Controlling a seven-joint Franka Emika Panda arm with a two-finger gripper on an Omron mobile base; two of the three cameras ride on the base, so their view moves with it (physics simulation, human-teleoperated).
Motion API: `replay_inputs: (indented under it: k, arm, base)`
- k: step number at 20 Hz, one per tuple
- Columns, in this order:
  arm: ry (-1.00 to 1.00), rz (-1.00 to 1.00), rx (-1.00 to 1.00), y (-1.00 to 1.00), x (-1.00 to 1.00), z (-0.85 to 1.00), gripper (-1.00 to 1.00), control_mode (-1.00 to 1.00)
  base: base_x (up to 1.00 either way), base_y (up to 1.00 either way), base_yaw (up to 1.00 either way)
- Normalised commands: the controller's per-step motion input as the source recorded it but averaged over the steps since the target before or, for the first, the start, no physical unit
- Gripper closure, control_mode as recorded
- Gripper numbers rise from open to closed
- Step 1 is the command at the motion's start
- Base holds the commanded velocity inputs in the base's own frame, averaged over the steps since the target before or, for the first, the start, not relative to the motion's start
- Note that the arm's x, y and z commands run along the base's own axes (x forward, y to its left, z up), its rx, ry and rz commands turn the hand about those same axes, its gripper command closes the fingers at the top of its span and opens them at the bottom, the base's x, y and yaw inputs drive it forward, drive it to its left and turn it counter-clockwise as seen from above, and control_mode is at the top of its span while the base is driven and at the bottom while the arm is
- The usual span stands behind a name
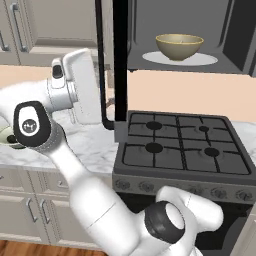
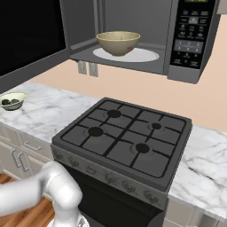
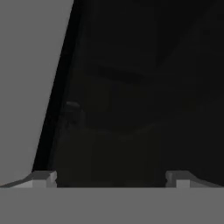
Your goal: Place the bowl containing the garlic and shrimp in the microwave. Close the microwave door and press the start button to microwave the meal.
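— Up on the white turntable plate (image 2: pixel 146 56), inside the microwave (image 2: pixel 133 17), you have the bowl (image 2: pixel 118 42) sitting upright, tan-brown with its paler rim. From the left base view you see the same bowl (image 1: pixel 179 46) centred on the plate (image 1: pixel 205 59), with the grey cavity walls around it.

— Can you see the garlic and shrimp in it?

— You get a small reddish spot low on the bowl's side in the right base view; the inside of the bowl is hidden from both base cameras, so you cannot tell what lies in it.

— And the door?

— Your microwave door (image 1: pixel 120 60) stands swung wide open to the left, edge-on in the left base view, with its long black bar handle (image 1: pixel 101 70) running down beside it. In the right base view it is the big glossy black panel (image 2: pixel 29 35) at the upper left.

— Where is your gripper?

— Look at the hand view: the gripper (image 3: pixel 111 177) faces a dark glossy surface at close range (most likely the door, though you cannot be sure), and its two fingertips (image 3: pixel 43 178) sit far apart, spread wide with nothing between them.

— Anything else around?

— Below the microwave you have the stove (image 2: pixel 124 137) with four burners, set in a marble counter (image 2: pixel 40 113). A pale bowl with dark green lumps (image 2: pixel 12 101) rests on that counter to the left, well apart from the microwave. The control panel (image 2: pixel 192 31) is on the microwave's right side.
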Motion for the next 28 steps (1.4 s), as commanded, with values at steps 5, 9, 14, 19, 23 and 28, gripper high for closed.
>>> replay_inputs:
  k: [5,9,14,19,23,28]
  arm:
    - [-0.11,-0.24,0.06,-1.00,-0.64,0.00,-1.00,-1.00]
    - [-0.13,-0.14,0.08,-1.00,-0.52,0.00,-1.00,-1.00]
    - [-0.09,-0.04,0.10,-1.00,-0.14,0.00,-1.00,-1.00]
    - [-0.02,0.00,0.11,-1.00,0.09,0.00,-1.00,-1.00]
    - [0.00,0.06,0.12,-1.00,0.43,0.00,-1.00,-1.00]
    - [0.04,0.22,0.13,-0.96,0.63,0.00,-1.00,-1.00]
  base:
    - [0.00,0.00,0.00]
    - [0.00,0.00,0.00]
    - [0.00,0.00,0.00]
    - [0.00,0.00,0.00]
    - [0.00,0.00,0.00]
    - [0.00,0.00,0.00]
